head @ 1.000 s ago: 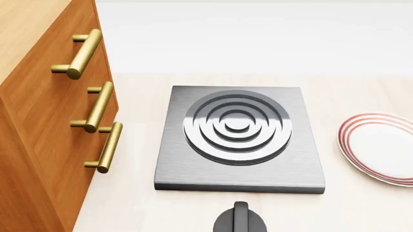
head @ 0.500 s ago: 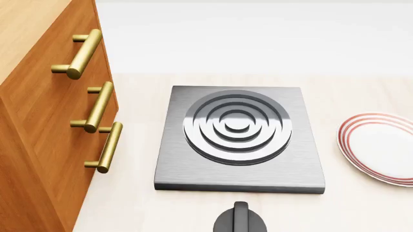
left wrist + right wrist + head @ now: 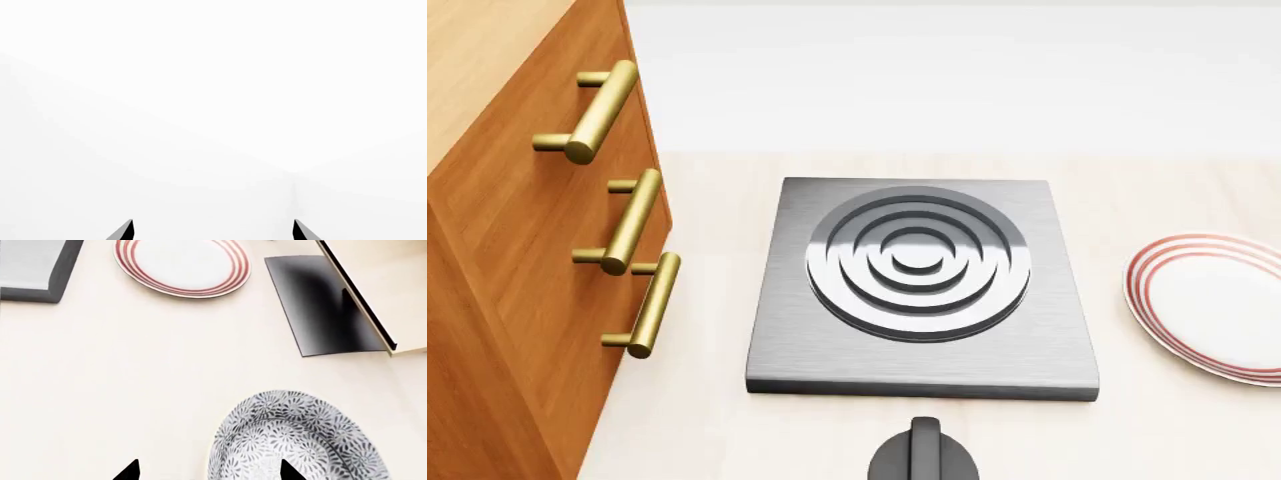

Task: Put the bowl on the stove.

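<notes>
The stove (image 3: 921, 290) is a dark grey square slab with a ringed round burner (image 3: 917, 262), in the middle of the head view; one corner of it shows in the right wrist view (image 3: 30, 267). The bowl (image 3: 300, 440), white with blue-grey floral speckle, shows only in the right wrist view, standing on the pale counter. My right gripper (image 3: 209, 471) is open, with the bowl's left rim between its two dark fingertips. My left gripper (image 3: 212, 230) is open and empty against a blank white background. Neither gripper shows in the head view.
A red-ringed white plate (image 3: 1214, 305) lies right of the stove, also in the right wrist view (image 3: 181, 265). A black knob (image 3: 924, 455) sits in front of the stove. A wooden cabinet (image 3: 521, 250) with brass handles stands left. A black panel (image 3: 323, 305) lies beside the plate.
</notes>
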